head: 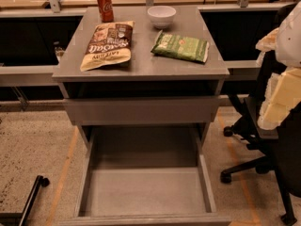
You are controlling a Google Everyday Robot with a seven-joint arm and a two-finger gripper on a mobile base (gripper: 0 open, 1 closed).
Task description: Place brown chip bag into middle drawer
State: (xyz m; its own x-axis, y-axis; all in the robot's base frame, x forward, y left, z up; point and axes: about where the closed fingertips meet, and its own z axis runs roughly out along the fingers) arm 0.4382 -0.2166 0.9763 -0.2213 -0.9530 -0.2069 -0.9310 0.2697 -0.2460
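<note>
one brown chip bag (107,45) on the cabinet top (141,67) at 11 o'clock, by one cola can (105,6), one bowl (161,16) and one green chip bag (180,47). middle drawer (146,192) open at 6 o'clock. gripper (280,95) at 3 o'clock, grip unreadable.

No text reads clearly. The brown chip bag (107,45) on the table (141,69), well left of the tool (278,95) at the view's right edge, bears large dark lettering — its words cannot be made out. The red can (105,6), beyond that bag and farther from the tool, shows white script, illegible. The green chip bag (180,47), nearest the tool, carries pale print — unreadable too.
</note>
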